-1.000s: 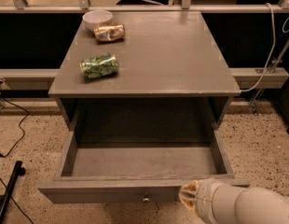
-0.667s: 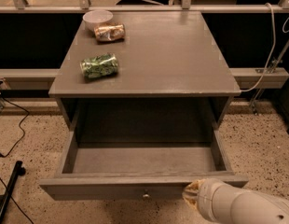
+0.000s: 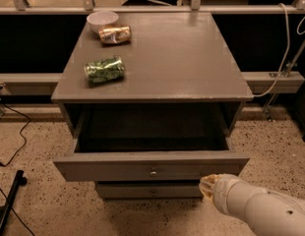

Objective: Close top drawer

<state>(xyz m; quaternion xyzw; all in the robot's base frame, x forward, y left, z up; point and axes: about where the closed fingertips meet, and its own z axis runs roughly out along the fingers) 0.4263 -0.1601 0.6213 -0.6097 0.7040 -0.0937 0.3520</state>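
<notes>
Top drawer [image 3: 113, 167] stands pulled out from the cabinet [image 3: 162, 58], its interior exposed and its front panel facing the camera. The panel's long axis runs left to right; closing travel runs straight back, away from the camera, into the carcass. The gripper [image 3: 209, 186] sits low at the right, just in front of the panel's lower right portion and well right of the centre knob [image 3: 153, 171]. Contact is not confirmed. Whether the gripper is wide or narrow cannot be told. Judgement: a push this far off-centre may skew the drawer

white bowl [image 3: 102, 18] back-left | tan can [image 3: 114, 34], perhaps a packet, just beside it | green can [image 3: 104, 70] lying apart, nearer
</notes>
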